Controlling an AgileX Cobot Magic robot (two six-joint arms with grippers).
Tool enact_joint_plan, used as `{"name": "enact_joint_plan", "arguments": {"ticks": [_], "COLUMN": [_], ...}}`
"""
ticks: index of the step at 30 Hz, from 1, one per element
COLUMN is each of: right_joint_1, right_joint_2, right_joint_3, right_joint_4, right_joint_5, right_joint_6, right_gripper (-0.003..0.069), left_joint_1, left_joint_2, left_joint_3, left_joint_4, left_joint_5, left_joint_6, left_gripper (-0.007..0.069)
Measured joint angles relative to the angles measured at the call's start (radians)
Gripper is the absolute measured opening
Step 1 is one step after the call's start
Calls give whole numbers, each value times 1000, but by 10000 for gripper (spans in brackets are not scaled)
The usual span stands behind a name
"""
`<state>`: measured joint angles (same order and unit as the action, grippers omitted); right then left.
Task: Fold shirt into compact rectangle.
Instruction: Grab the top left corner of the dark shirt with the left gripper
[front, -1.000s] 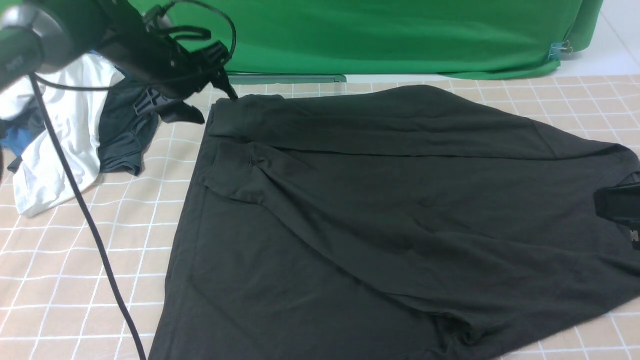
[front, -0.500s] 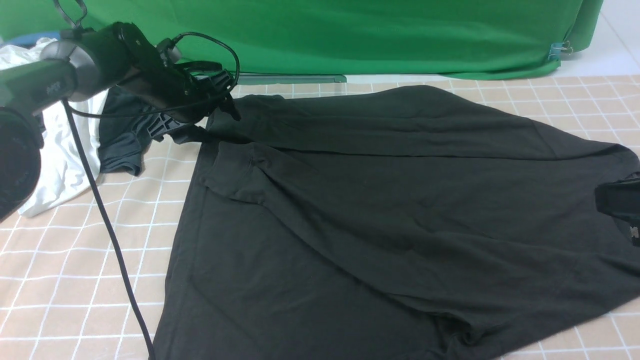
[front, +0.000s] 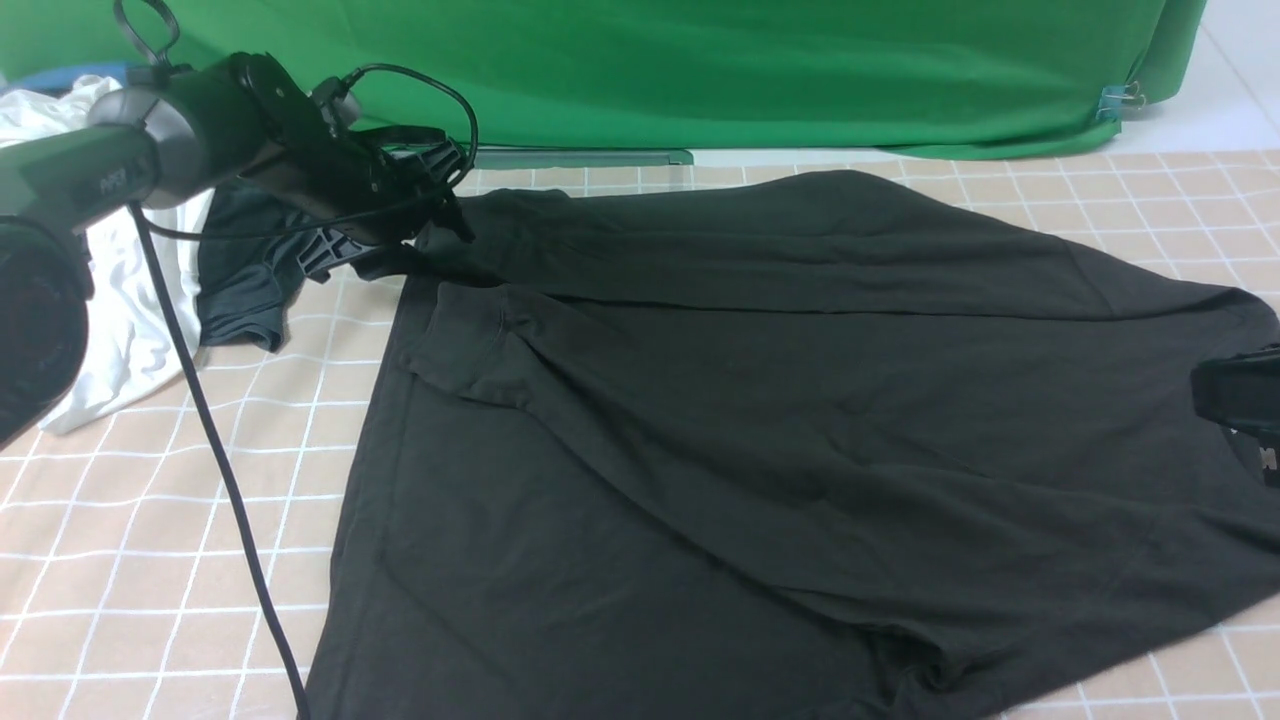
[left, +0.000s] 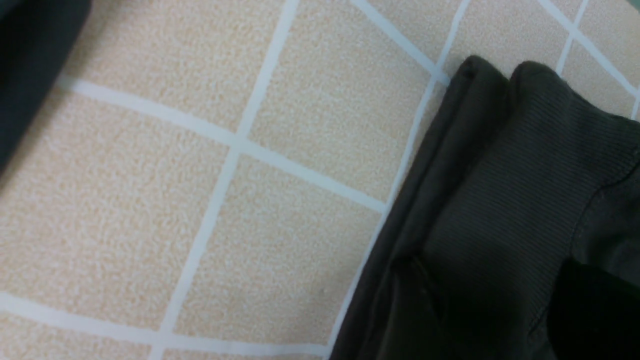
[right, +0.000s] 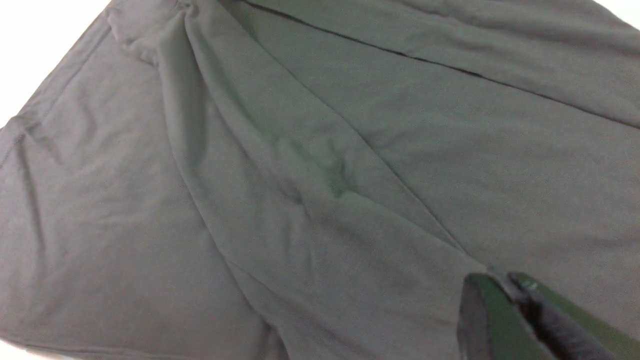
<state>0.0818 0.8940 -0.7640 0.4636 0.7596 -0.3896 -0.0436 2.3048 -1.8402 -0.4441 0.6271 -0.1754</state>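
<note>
Green backdrop cloth (front: 700, 70) hung across the back, and a beige table cover (front: 130, 520) with a white grid ran underneath everything. Far left, a white garment (front: 120, 330) lay crumpled, with a dark grey garment (front: 245, 290) just beside it. Over both reached the left arm (front: 130, 165), its black cable (front: 230, 500) trailing down across the grid. Small pale lettering showed on the arm's casing, too blurred to read.

And the left gripper (front: 440, 215) was right down at the far left corner of the shirt (front: 750, 420). Parted or pinching? The dark fingers merged with the dark fabric, but they were still parted. Its wrist camera showed a doubled, ribbed corner of the cloth lying on the cover.

The shirt itself sprawled over the middle and right of the table, black, creased, a long fold running across it. Up on the backdrop's right end sat a blue binder clip (front: 1118, 100). At the right edge the right gripper (front: 1235, 400) sat high over the fabric, fingers clenched together; whether cloth was pinched between them could not be made out. Just below it were white marks, cut off by the frame and unreadable.
</note>
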Motion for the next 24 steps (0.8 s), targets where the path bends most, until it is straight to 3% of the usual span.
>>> {"name": "enact_joint_plan", "arguments": {"ticks": [9, 24], "right_joint_1": [0, 0], "right_joint_2": [0, 0], "right_joint_3": [0, 0], "right_joint_4": [0, 0], "right_joint_5": [0, 0], "right_joint_6": [2, 12], "right_gripper": [53, 55], "left_joint_1": [0, 0], "left_joint_2": [-3, -176], "left_joint_3": [0, 0], "left_joint_4": [9, 50], "left_joint_5": [17, 73], "left_joint_6": [2, 35], "left_gripper": [31, 13]}}
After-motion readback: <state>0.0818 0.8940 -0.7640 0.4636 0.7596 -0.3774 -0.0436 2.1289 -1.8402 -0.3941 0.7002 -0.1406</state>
